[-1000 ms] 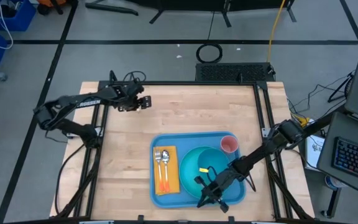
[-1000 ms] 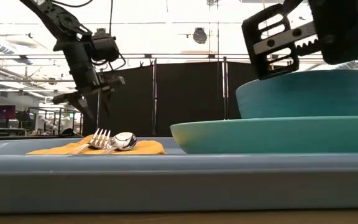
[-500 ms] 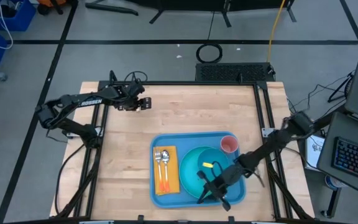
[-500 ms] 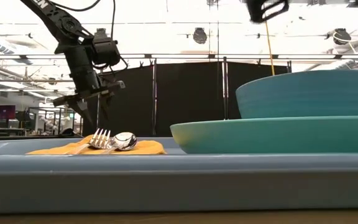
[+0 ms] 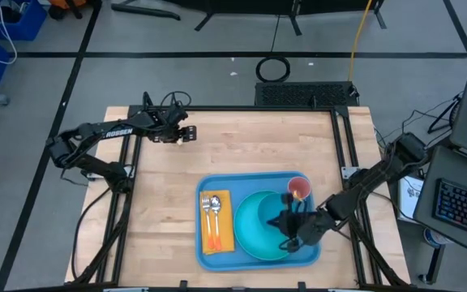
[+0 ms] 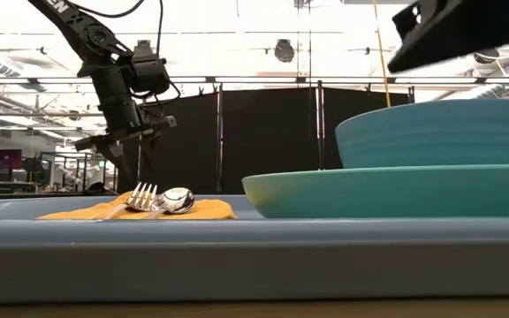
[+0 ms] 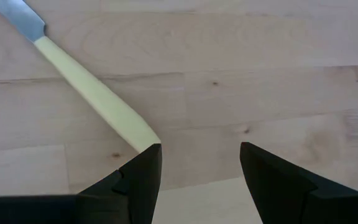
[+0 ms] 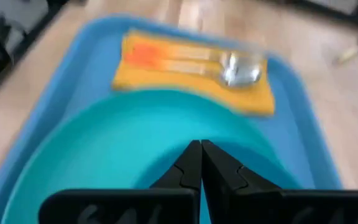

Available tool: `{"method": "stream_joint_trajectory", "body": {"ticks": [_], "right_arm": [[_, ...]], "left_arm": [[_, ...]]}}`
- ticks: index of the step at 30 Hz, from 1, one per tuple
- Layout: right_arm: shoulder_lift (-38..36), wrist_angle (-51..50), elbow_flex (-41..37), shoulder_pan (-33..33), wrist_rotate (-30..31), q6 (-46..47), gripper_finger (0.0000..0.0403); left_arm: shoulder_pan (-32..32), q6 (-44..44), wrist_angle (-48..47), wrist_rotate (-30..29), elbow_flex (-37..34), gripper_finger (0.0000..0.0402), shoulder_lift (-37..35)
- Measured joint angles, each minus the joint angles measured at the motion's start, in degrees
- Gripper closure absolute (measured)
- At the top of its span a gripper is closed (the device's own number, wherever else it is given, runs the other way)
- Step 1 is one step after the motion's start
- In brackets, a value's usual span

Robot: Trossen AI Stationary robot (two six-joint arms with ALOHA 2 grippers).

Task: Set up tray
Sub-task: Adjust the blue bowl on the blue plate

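The blue tray [image 5: 209, 258] lies flat on the table's near right part. On it sit a teal plate [image 6: 387, 190] with a teal bowl [image 6: 440, 132] standing in it, a pink cup [image 5: 299, 188], and a yellow-orange napkin [image 5: 224, 237] with a fork and spoon [image 6: 177, 200] on top. My right gripper [image 5: 282, 221] is shut and hovers over the bowl [image 8: 142, 137], pointing toward the napkin [image 8: 253, 99]. My left gripper [image 7: 201, 152] is open near the table's far left corner, in the air above a knife's cream handle [image 7: 92, 93].
The knife [image 5: 191, 132] lies on bare wood by the far left corner. The tray's low rim [image 6: 237, 256] fills the near foreground of the low view. Black frame rails [image 5: 128, 203] run along the table's left and right edges. Bare wood [image 5: 242, 146] lies between the knife and the tray.
My right gripper has moved from the tray's near edge up and toward the far right, over the bowl and closer to the pink cup, turning as it went. The small yellow piece seen in the bowl earlier no longer shows. My left arm has kept still.
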Motion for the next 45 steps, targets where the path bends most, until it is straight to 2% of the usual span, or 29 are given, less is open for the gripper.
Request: {"method": "stream_joint_trajectory", "body": {"ticks": [7,10,15,19,45], "right_arm": [[0.2,-17.15,4.38,-4.67,-3.79,9.06,0.0403],[0.2,-21.25,6.98,-5.53,-9.59,11.85,0.0403],[1.64,-27.69,9.23,-7.36,-14.76,16.22,0.0403],[3.18,-26.64,9.54,-8.19,-19.62,17.72,0.0403],[7.19,-11.24,9.45,-9.16,-30.03,10.01,0.0403]], "left_arm": [[0.0,0.93,0.07,-0.04,0.0,0.0179,0.0],[0.0,1.2,-0.12,-0.04,0.0,0.0179,0.0],[0.0,1.26,-0.26,-0.04,-0.02,0.0179,0.0],[-0.02,1.48,-0.28,-0.02,-0.02,0.0179,0.0],[-0.02,2.55,-0.19,0.0,-0.02,0.0179,0.0]]}}
